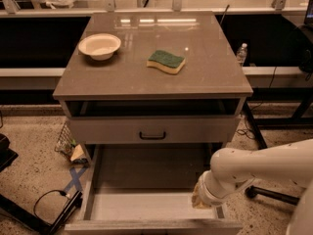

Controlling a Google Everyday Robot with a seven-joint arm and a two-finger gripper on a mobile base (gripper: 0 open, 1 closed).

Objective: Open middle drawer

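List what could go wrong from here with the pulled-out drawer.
1. The middle drawer is already far out; more pull may drag it off its runners.
2. The gripper sits low at the drawer's right side near the front corner, so a careless lift may snag the wall or shove the drawer back.
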